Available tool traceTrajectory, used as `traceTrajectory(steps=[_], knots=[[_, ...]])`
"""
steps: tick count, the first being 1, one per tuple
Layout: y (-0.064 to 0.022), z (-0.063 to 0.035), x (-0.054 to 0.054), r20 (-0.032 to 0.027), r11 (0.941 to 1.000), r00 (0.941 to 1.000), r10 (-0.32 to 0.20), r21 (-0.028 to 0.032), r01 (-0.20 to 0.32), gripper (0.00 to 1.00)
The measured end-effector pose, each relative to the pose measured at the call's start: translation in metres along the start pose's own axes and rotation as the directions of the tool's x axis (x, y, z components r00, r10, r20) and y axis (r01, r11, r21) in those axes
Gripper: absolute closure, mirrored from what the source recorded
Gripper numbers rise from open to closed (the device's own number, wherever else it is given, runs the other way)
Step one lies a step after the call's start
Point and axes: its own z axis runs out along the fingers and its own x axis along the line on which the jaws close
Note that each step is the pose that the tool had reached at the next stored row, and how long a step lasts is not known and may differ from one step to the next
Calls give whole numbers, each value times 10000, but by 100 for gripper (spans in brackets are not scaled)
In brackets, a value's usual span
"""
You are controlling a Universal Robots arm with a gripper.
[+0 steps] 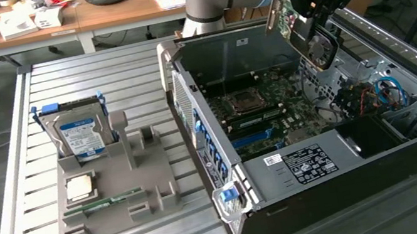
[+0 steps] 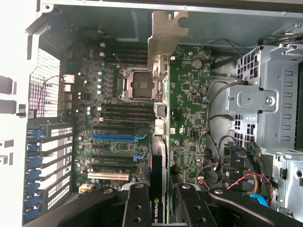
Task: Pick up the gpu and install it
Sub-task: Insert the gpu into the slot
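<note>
**A:** While the robot arm hangs over the opened computer, what is its tool doing?

**B:** The black two-fingered gripper (image 1: 318, 17) is clamped on the gpu (image 1: 295, 26). This is a flat rectangular green circuit-board card with a round black fan on one face and a silver metal end bracket. The fingers (image 2: 137, 210) press on the card's two faces near one end.

**A:** Where is the card?

**B:** It is in the air, hanging on edge above the inside of the open dark-grey metal computer case (image 1: 189, 101). In the wrist view it runs edge-on away from the fingers and ends in the silver bracket (image 2: 165, 38). Beneath it lies the dark green motherboard (image 2: 94, 94) with a square processor socket (image 2: 137, 82) and a long blue expansion slot (image 2: 118, 138). The card touches no slot.

**A:** How would it handle?

**B:** Probably light and stiff, but fragile. The board could crack or its contacts scrape if forced or twisted. The flat faces away from the fan look like the safest hold, as the fan blades and the connector edge seem easy to damage. The smooth faces might slip in a loose grip.

**A:** What else is there?

**B:** On the exterior view's left, well apart from the case, a grey plastic holder tray (image 1: 149, 193) sits on a slatted metal table (image 1: 25, 186). It holds an upright boxy hard drive with a blue-white label (image 1: 80, 135) and a narrow green memory stick (image 1: 104, 202) standing on its long edge.
</note>
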Motion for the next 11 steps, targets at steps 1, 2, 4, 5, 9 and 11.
traceTrajectory(steps=[1, 2, 4, 5, 9, 11], knots=[[0, 0, 0, 0, 10000, 10000, 0, 0, 0, 74], [0, 0, 0, 0, 10000, 10000, -2, 0, 2, 74], [0, 1, 0, -4, 10000, 10000, -50, 1, 50, 74], [0, 2, 0, -7, 10000, 10000, -94, 1, 94, 74], [-1, 5, 0, -51, 9978, 9978, -663, 4, 663, 74], [-1, 8, 0, -79, 9948, 9947, -1021, 6, 1021, 74]])
